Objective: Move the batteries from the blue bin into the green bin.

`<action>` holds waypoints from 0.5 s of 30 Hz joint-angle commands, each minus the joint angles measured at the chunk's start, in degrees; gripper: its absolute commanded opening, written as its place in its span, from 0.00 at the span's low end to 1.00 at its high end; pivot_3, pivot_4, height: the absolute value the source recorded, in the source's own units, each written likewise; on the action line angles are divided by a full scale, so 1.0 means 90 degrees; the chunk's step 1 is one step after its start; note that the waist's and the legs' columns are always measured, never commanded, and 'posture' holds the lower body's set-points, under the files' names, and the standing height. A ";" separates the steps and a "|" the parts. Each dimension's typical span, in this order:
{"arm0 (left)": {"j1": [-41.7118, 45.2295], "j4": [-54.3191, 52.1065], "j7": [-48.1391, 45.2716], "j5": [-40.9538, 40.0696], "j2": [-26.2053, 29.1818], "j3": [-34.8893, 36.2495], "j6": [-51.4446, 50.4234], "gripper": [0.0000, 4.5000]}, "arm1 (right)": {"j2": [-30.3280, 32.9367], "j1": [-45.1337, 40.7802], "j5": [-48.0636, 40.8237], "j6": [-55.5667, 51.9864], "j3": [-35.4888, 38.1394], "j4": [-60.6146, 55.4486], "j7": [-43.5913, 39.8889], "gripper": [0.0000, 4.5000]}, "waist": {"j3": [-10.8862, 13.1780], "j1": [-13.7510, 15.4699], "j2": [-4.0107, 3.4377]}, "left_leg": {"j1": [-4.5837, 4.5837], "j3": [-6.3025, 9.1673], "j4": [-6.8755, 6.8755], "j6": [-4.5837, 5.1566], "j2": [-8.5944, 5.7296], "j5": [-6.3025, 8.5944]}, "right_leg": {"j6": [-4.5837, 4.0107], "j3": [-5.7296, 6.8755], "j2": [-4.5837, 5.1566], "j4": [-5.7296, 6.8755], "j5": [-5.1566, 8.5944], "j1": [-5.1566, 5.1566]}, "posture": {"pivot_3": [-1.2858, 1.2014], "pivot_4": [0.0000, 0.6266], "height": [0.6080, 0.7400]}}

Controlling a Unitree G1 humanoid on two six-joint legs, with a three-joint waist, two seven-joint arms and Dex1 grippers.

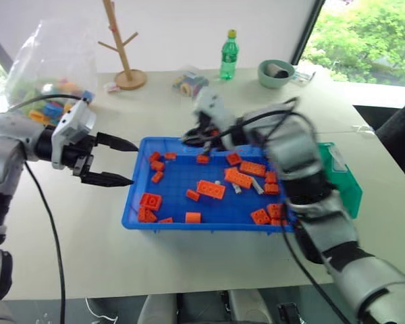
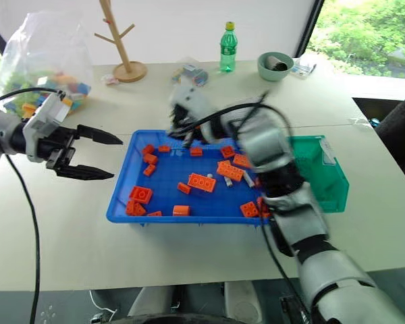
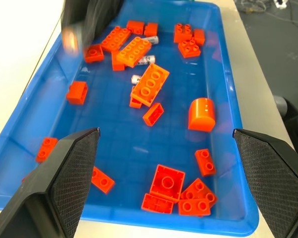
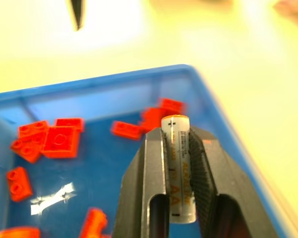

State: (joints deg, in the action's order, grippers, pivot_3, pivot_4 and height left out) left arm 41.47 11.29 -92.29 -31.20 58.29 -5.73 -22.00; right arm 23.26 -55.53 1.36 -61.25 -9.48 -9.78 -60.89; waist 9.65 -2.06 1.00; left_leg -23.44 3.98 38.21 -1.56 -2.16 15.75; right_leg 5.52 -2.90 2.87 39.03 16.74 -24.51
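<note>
Silver-grey and marked AA, one battery (image 4: 179, 168) sits clamped between the fingers of the right gripper (image 4: 179, 148), its long axis running along the fingers and its plus end poking out past the tips. The gripper hangs over the far side of the blue bin (image 1: 138, 219), above scattered orange bricks (image 1: 210, 190). The green bin (image 1: 347, 185), destination for the load, lies off to the gripper's right, just beside the blue bin's right-hand end on the table (image 1: 88, 250); the carry ahead looks like a short sideways swing across the tray. Three more batteries (image 3: 143, 60) lie among the bricks below and to the gripper's right, at the tray's green-bin end. The left gripper (image 1: 115, 160) hovers at the opposite end with its fingers spread wide and nothing between them, the farther arm from the drop point.
</note>
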 commanded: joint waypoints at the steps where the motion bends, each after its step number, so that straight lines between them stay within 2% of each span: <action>1: 0.0360 0.0072 -0.0023 -0.0162 -0.0130 -0.0046 -0.0016 1.00 | 0.1171 0.0540 -0.0216 -0.0784 0.0802 -0.1317 0.0149 0.02 | 0.0000 0.0043 0.0001 | 0.0000 0.0000 0.0001 0.0001 0.0000 0.0001 | 0.0000 0.0000 0.0000 -0.0006 0.0000 0.0004 | 0.52 0.24 0.97; 4: 0.0653 0.0180 -0.0023 -0.0248 -0.0357 -0.0157 -0.0037 1.00 | 0.2566 0.1590 -0.0290 -0.1182 0.1735 -0.1945 0.0187 0.02 | 0.0000 0.0152 0.0003 | -0.0001 -0.0002 0.0002 0.0007 -0.0002 0.0004 | 0.0000 0.0003 0.0000 -0.0012 0.0000 0.0009 | 0.52 0.24 0.97; 7: 0.0871 0.0245 -0.0023 -0.0407 -0.0471 -0.0271 -0.0098 1.00 | 0.3313 0.2668 -0.0450 -0.1366 0.2517 -0.2403 0.0244 0.02 | 0.0001 0.0110 0.0000 | -0.0001 -0.0011 0.0000 0.0012 0.0000 0.0006 | 0.0000 0.0001 -0.0002 -0.0015 0.0001 0.0009 | 0.52 0.24 0.97; 10: 0.1096 0.0324 -0.0023 -0.0526 -0.0648 -0.0308 -0.0204 1.00 | 0.3541 0.3760 -0.0553 -0.1380 0.3189 -0.2712 0.0397 0.02 | 0.0001 0.0049 0.0000 | 0.0007 -0.0021 0.0000 0.0015 0.0015 0.0008 | 0.0000 -0.0008 -0.0019 -0.0008 0.0001 0.0009 | 0.52 0.24 0.97; 14: 0.1249 0.0405 -0.0023 -0.0539 -0.0841 -0.0305 -0.0242 1.00 | 0.3273 0.4535 -0.0734 -0.1341 0.3511 -0.2853 0.0815 0.02 | 0.0001 -0.0055 0.0000 | 0.0013 -0.0027 0.0002 0.0024 0.0015 0.0002 | 0.0000 -0.0013 -0.0019 0.0004 0.0001 0.0013 | 0.52 0.24 0.97; 15: 0.1267 0.0415 -0.0023 -0.0520 -0.0881 -0.0307 -0.0241 1.00 | 0.3214 0.4658 -0.0709 -0.1221 0.3514 -0.2805 0.0984 0.13 | 0.0001 -0.0059 0.0000 | 0.0015 -0.0028 0.0003 0.0025 0.0015 0.0002 | 0.0001 -0.0014 -0.0019 0.0004 0.0001 0.0016 | 0.52 0.24 0.97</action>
State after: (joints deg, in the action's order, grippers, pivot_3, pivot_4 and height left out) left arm 51.53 15.30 -92.30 -35.27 50.11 -9.39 -24.03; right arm 52.56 -13.94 -4.62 -73.79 20.11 -33.73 -54.32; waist 9.66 -2.59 1.01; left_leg -23.29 3.72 38.25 -1.33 -2.03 15.76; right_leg 5.53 -3.04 2.69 39.08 16.75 -24.35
